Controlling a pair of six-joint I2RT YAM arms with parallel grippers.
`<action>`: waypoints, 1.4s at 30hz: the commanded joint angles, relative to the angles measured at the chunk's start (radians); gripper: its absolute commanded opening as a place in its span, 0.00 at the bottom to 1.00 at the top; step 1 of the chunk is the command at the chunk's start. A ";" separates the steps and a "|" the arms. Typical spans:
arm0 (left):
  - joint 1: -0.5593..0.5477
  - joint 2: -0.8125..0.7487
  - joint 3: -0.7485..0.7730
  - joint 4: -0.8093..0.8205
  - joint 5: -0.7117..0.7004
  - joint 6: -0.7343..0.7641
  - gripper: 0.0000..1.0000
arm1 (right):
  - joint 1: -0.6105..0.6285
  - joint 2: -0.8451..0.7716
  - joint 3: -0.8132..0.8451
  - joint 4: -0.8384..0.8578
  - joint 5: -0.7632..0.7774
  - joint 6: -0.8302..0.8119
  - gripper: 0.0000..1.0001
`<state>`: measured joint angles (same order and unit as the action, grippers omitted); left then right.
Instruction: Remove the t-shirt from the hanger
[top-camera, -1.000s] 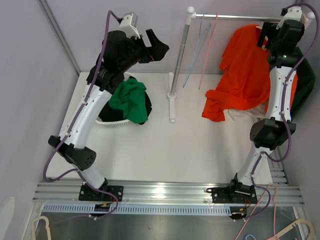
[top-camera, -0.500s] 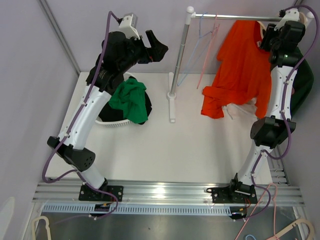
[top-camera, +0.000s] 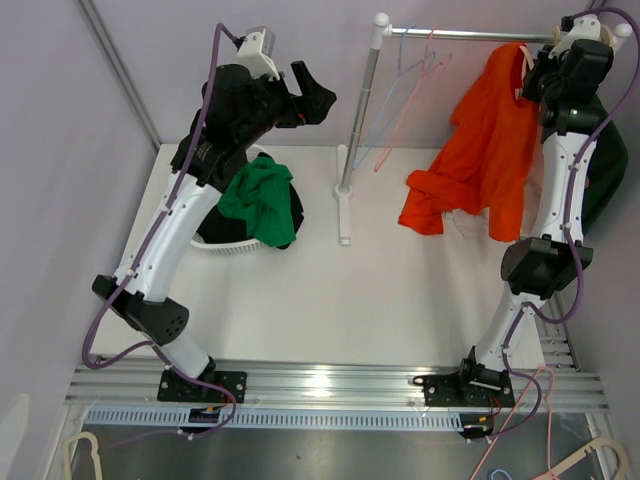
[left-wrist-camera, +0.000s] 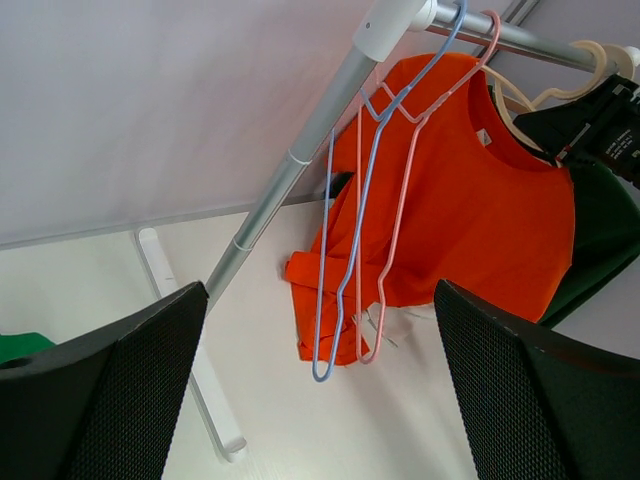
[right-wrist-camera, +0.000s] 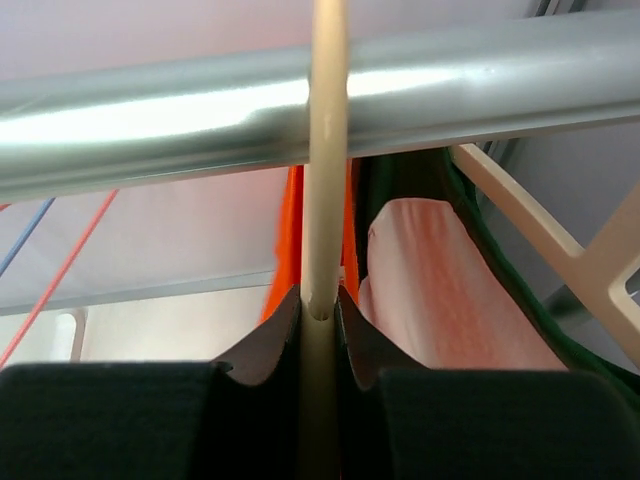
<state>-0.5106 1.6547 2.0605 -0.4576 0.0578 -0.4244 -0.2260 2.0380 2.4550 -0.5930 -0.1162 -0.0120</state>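
So the tabletop has loads of free room across the middle and near edge. The rack's post stands by the far edge, and its rail runs to the far right corner. The orange t-shirt hangs off the right end of the rail, on a cream hanger, with its low end bunched near the tabletop. It's tight there, since a dark green garment hangs just beside it. A basket holding a green cloth sits at the far left. Two bare wire hangers dangle between the post and the t-shirt. The right gripper is clamped on the cream hanger's neck, right under the rail. The left gripper is spread wide above the basket, touching nothing.
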 joint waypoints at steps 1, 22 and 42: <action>-0.014 -0.038 0.000 0.033 -0.006 0.026 0.99 | 0.001 -0.030 0.042 0.018 -0.014 0.038 0.00; -0.112 -0.068 -0.057 0.115 -0.104 0.177 0.99 | 0.085 -0.160 0.048 0.079 0.009 0.049 0.00; -0.327 -0.274 -0.387 0.388 -0.182 0.453 1.00 | 0.221 -0.467 -0.384 -0.068 0.233 0.248 0.00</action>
<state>-0.7856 1.4746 1.7496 -0.2344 -0.1020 -0.1059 -0.0238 1.6878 2.1250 -0.6991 0.0605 0.1600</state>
